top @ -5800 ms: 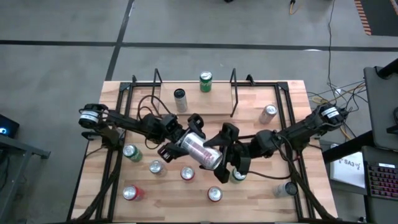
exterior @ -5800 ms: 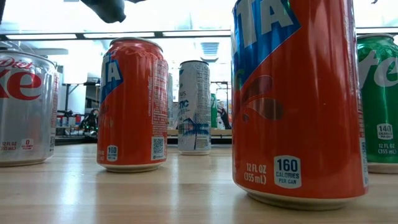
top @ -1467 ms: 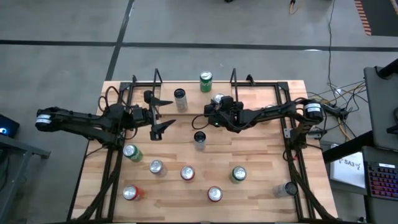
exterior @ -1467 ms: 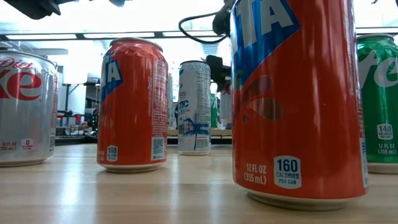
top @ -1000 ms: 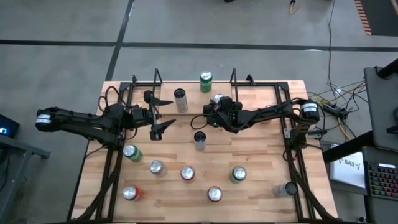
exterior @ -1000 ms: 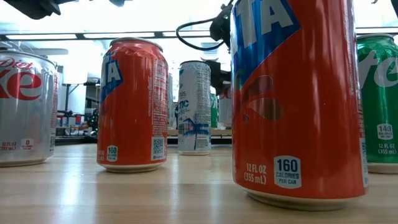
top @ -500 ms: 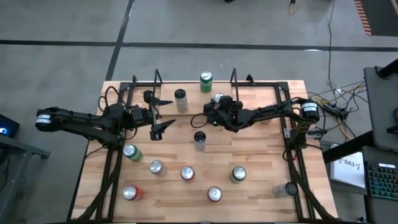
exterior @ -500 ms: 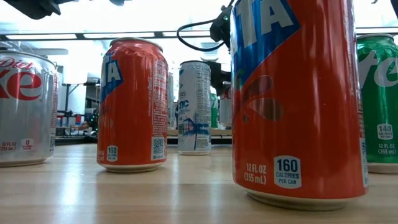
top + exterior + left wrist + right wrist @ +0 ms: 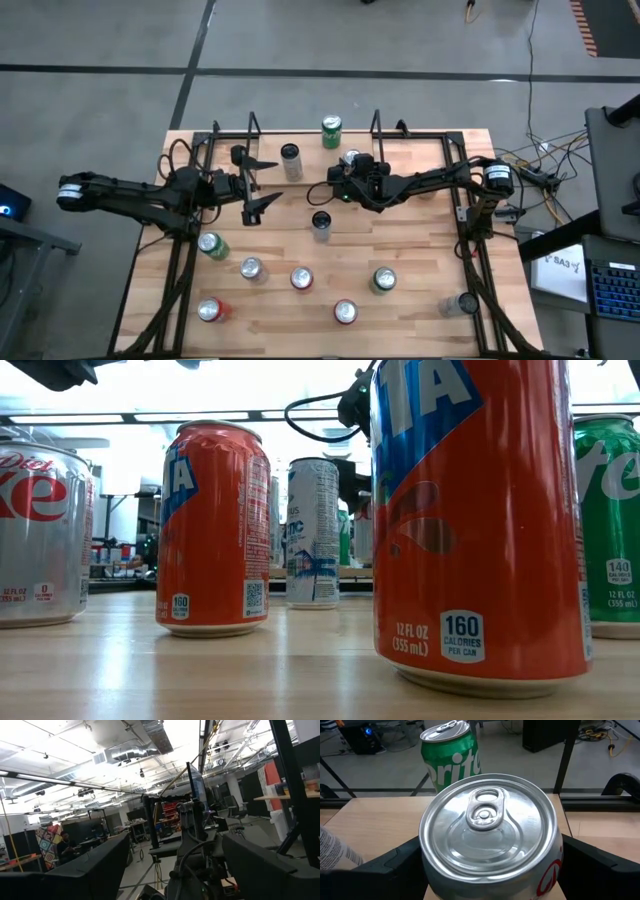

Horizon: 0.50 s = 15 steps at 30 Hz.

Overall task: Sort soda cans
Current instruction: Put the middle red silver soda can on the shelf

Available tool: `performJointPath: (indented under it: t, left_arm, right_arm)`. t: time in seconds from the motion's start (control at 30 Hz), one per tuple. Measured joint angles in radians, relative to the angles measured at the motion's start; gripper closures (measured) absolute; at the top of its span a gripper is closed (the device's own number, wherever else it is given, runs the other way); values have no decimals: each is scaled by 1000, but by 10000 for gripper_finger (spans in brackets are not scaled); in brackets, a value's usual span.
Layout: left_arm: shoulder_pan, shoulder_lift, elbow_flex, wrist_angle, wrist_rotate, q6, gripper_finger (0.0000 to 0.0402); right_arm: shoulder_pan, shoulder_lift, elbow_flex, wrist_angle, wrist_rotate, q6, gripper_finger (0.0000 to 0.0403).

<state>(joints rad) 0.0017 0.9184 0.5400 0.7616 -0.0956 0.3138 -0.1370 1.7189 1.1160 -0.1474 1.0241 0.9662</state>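
A silver soda can (image 9: 490, 845) with a red mark stands upright at the table's far middle (image 9: 350, 158); its base is hidden. My right gripper (image 9: 490, 860) reaches in from the table's right, slanting down, open, with one finger close on either side of the can. Just beyond it stands a green can (image 9: 452, 760). My left gripper (image 9: 262, 182) hangs open and holds nothing above the table's left half, pointing toward the right arm. Several other cans stand on their bases across the near half. My right gripper has a finger (image 9: 375, 865) on each side of the silver can's upper wall (image 9: 432, 870), coming level-to-downward from the table's right. Whether the fingers touch the can I cannot tell.
Two dark-topped cans stand near the middle. Green cans (image 9: 212, 245) (image 9: 383, 280), red cans (image 9: 301, 278) (image 9: 344, 312) (image 9: 210, 310) and silver cans (image 9: 250, 268) (image 9: 462, 303) fill the near half. Black frame posts (image 9: 375, 135) rise at the far edge.
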Motion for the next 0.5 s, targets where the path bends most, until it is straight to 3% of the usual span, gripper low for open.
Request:
performJointPath:
  t: [0.5]
  left_arm:
    - [0, 0, 0, 1, 0, 0, 98]
  right_arm:
    - [-5, -1, 11, 4, -7, -1, 67]
